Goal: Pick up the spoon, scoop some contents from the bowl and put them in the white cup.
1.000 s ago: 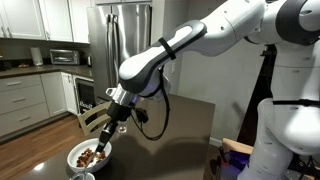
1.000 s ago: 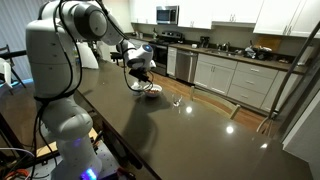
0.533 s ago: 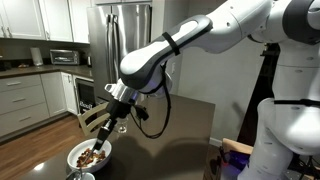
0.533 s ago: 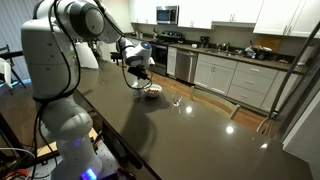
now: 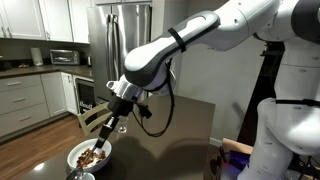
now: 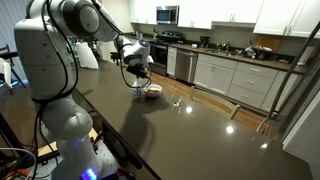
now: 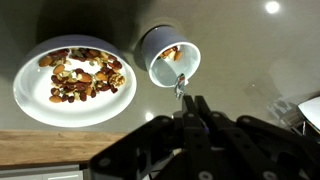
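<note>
1. Currently the black two-finger gripper [image 7: 190, 104] is clamped fully shut on the thin handle of the small silvery metal spoon [image 7: 180, 81]. In the wrist view the spoon's scoop end hangs at the rim of the small round white cup [image 7: 152, 45].
2. The wide, shallow white bowl [image 7: 24, 78] sits just beside the cup on the dark glossy countertop [image 7: 255, 40]. The heap of reddish-brown chunky pieces [image 7: 82, 75] is spread across the bowl, and a few similar pieces already show inside the cup.
3. The step in hand looks like the tip-out. Whether the scoop is loaded is too small to tell.
4. Centre the scoop over the cup's mouth, not its edge, before rolling the wrist.
5. Roll slowly, so the pieces slide off together rather than bounce onto the countertop.
6. Hold the scoop low, near the opening, yet clear of the rim, since a knock could shift or topple so light a cup.
7. Leave the grip firm throughout, because the slim handle could twist between the pads as the wrist turns.
</note>
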`<state>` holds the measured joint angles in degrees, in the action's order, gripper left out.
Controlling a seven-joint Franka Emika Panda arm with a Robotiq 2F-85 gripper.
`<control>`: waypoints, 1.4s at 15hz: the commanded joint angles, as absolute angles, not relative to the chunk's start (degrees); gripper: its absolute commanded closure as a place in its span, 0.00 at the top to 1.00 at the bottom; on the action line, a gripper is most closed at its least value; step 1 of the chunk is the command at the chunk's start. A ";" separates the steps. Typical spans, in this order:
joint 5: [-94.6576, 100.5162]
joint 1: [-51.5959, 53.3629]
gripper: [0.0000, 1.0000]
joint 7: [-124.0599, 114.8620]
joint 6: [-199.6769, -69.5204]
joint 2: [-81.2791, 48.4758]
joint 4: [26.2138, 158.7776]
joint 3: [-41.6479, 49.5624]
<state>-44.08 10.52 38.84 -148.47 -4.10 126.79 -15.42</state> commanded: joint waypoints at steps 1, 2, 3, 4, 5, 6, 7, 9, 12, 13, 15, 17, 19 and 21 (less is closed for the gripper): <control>-42.81 11.04 0.04 38.26 -149.39 -4.23 126.84 -15.07; -42.46 11.11 0.04 38.08 -149.91 -4.23 127.02 -15.08; -42.15 11.18 0.04 37.88 -150.13 -4.25 127.07 -15.09; -41.76 11.23 0.04 37.65 -150.33 -4.21 127.15 -15.08; -41.44 11.27 0.04 37.62 -150.51 -4.12 127.25 -15.11; -40.78 11.29 0.04 37.51 -150.71 -4.06 127.30 -15.13; -40.08 11.32 0.04 37.36 -151.01 -3.99 127.39 -15.14; -38.86 11.39 0.04 37.01 -151.70 -3.93 127.52 -15.19; -37.35 11.56 0.04 36.64 -152.65 -3.78 127.71 -15.41; -37.05 11.52 0.04 36.68 -152.85 -3.72 127.70 -15.39; -36.37 11.50 0.04 36.80 -153.18 -3.49 127.81 -15.46; -35.69 11.49 0.04 36.84 -153.49 -3.20 127.99 -15.48; -35.37 11.51 0.04 36.83 -153.79 -2.81 128.24 -15.50; -35.08 11.58 0.04 36.91 -154.22 -2.28 128.54 -15.54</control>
